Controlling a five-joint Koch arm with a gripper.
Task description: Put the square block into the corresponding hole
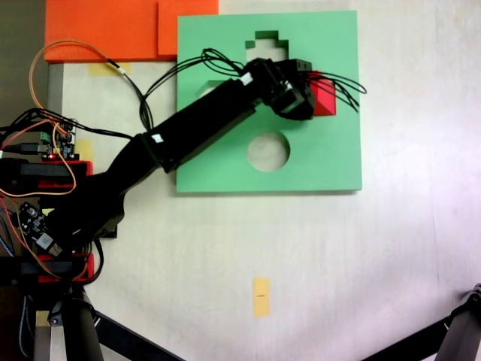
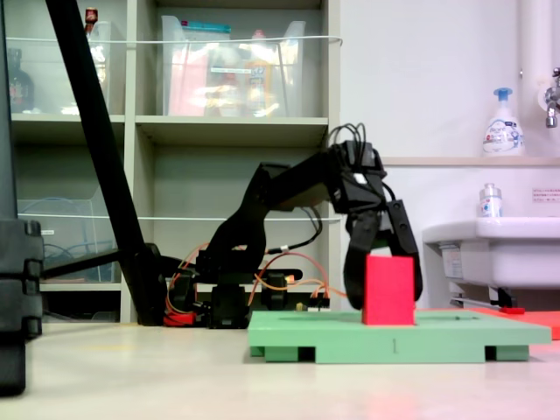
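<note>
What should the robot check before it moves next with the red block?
1. Hand around the red cube: ok; the fingers flank it in a fixed view.
2. Grip tight: cannot tell.
3. Cube upright: ok.
4. Cube over the green foam board: ok.
5. Cube inside the square cut-out: cannot tell; arm and cube cover that spot.
6. Round cut-out free: ok.

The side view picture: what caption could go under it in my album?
Robot gripper sets the red block on the green board.
</note>
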